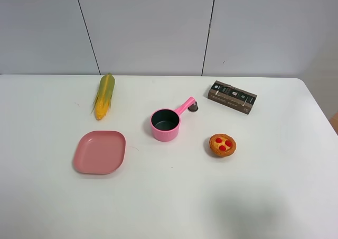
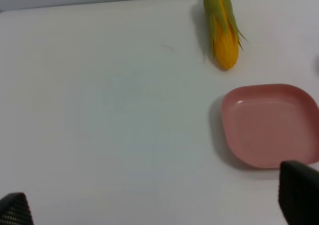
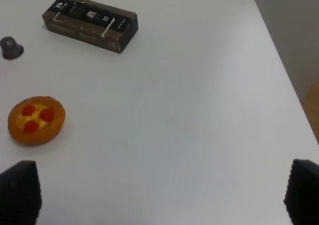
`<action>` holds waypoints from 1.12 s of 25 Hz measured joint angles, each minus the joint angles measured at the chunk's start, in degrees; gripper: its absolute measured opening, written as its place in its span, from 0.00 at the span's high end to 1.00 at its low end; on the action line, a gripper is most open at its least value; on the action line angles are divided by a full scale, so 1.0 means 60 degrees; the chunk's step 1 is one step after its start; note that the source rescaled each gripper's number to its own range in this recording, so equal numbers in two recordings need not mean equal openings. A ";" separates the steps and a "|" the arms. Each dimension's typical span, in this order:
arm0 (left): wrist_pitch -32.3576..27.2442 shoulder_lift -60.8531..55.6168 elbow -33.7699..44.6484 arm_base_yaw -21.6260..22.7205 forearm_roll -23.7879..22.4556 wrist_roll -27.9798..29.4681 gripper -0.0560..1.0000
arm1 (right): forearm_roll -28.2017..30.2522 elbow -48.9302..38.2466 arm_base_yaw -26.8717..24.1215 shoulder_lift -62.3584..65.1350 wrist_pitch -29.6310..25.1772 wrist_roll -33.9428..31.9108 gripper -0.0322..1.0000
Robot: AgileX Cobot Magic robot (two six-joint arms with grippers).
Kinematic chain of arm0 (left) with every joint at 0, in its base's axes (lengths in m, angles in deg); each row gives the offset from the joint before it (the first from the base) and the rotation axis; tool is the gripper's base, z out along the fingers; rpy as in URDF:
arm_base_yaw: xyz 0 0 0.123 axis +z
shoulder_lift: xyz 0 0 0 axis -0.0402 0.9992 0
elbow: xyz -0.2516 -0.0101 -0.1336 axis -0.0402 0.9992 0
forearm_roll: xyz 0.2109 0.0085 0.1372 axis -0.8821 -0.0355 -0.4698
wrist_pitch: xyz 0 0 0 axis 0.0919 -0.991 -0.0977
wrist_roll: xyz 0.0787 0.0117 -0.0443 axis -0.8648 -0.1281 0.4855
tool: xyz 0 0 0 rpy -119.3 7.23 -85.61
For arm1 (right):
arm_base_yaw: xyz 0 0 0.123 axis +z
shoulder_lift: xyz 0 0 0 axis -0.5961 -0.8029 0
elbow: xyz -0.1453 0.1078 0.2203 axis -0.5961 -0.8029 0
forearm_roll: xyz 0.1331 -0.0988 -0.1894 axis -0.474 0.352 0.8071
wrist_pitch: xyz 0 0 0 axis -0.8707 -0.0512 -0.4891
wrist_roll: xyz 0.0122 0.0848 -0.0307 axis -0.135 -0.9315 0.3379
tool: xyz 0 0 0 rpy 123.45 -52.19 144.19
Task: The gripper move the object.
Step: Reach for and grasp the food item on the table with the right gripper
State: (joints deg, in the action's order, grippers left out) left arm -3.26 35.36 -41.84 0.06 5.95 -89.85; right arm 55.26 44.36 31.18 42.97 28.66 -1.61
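Note:
The small round tart (image 1: 222,145), with an orange-brown crust, yellow filling and three red dots, lies on the white table right of centre. It also shows in the right wrist view (image 3: 36,120). My right gripper (image 3: 162,192) is open and empty, its black fingertips (image 3: 20,190) wide apart, nearer the table's front than the tart and apart from it. My left gripper (image 2: 157,205) is open and empty over the left part of the table, near the pink plate (image 2: 269,123). Neither arm shows in the exterior view.
A pink saucepan (image 1: 166,123) stands mid-table with a small dark capsule (image 1: 193,107) by its handle. A corn cob (image 1: 104,95) lies at the back left, a pink plate (image 1: 100,152) at the front left, and a brown box (image 1: 232,97) at the back right. The table's right edge is near the box.

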 joint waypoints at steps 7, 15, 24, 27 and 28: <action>0.0000 0.0000 0.0000 0.0000 0.0000 0.0000 0.00 | 0.0000 0.0000 0.0000 0.0000 0.0000 0.0000 0.00; 0.0000 0.0000 0.0000 0.0000 0.0000 0.0000 0.00 | -0.1022 0.0051 0.0000 -0.2537 0.0184 0.0082 0.00; 0.0000 0.0000 0.0000 0.0000 0.0000 0.0000 0.00 | -0.2747 0.1963 0.0000 -0.7709 0.2517 0.2470 0.00; 0.0000 0.0000 0.0000 0.0000 0.0000 0.0000 0.00 | -0.2857 0.2555 0.0000 -0.8982 0.3000 0.3004 0.00; 0.0000 0.0000 0.0000 0.0000 0.0000 0.0000 0.00 | -0.2991 0.2709 0.0000 -0.9364 0.3141 0.3218 0.00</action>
State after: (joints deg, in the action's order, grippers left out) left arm -3.26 35.36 -41.84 0.06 5.95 -89.85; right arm 37.31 60.62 31.18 -13.21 47.50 17.70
